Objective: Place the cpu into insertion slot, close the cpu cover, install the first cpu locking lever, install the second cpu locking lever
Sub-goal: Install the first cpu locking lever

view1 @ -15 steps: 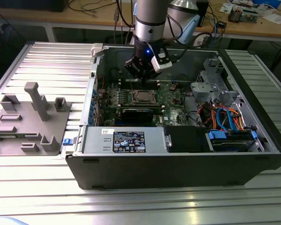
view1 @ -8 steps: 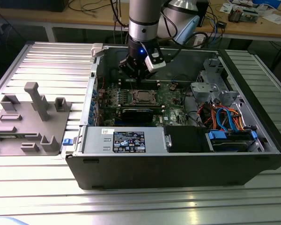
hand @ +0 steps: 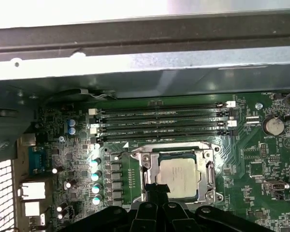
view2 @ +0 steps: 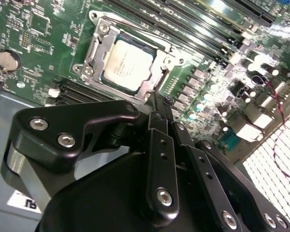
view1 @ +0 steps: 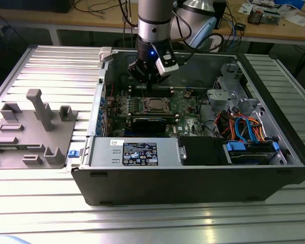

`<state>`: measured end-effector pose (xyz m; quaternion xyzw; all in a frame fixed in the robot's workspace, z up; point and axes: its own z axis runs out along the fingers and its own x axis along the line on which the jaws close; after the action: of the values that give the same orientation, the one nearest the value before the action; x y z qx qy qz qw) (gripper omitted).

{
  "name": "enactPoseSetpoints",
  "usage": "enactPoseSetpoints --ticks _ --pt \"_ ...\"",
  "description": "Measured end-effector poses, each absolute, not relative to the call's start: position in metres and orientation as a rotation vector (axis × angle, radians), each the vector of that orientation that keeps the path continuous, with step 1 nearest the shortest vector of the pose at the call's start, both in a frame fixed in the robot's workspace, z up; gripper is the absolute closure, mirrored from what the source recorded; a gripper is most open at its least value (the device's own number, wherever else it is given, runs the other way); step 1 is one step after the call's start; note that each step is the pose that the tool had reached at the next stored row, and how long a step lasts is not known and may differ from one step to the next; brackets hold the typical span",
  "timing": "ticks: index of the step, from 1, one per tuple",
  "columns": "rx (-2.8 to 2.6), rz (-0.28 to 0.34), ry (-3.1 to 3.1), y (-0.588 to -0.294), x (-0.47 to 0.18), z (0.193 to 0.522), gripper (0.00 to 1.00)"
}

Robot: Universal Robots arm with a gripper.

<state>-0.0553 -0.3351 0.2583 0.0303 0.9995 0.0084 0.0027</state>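
Observation:
The cpu (view1: 154, 104) (view2: 127, 65) (hand: 178, 176) lies flat in the insertion slot on the green board, silvery top face up. The cpu cover (view2: 97, 47) (hand: 151, 166), a thin metal frame, lies down around it and hides the slot's own rim. A thin wire lever (view2: 135, 35) (hand: 174, 144) runs along one side of the frame. My gripper (view1: 145, 85) (view2: 157, 100) (hand: 157, 189) hangs just above the socket's edge, at the exterior view's left of the chip. Its black fingers (view2: 160, 145) are pressed together and hold nothing.
The open computer case holds a grey power supply box (view1: 134, 151) at the front, a black card (view1: 150, 123), memory slots (hand: 162, 123) and a drive cage with coloured cables (view1: 244, 127). The case wall (hand: 145, 67) stands close behind. A grey fixture plate (view1: 30, 132) lies outside, at the exterior view's left.

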Motion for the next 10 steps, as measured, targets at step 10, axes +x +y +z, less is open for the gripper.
enactPoseSetpoints --ticks 10 --pt "0.083 0.032 3.133 -0.335 -0.082 0.259 0.89"
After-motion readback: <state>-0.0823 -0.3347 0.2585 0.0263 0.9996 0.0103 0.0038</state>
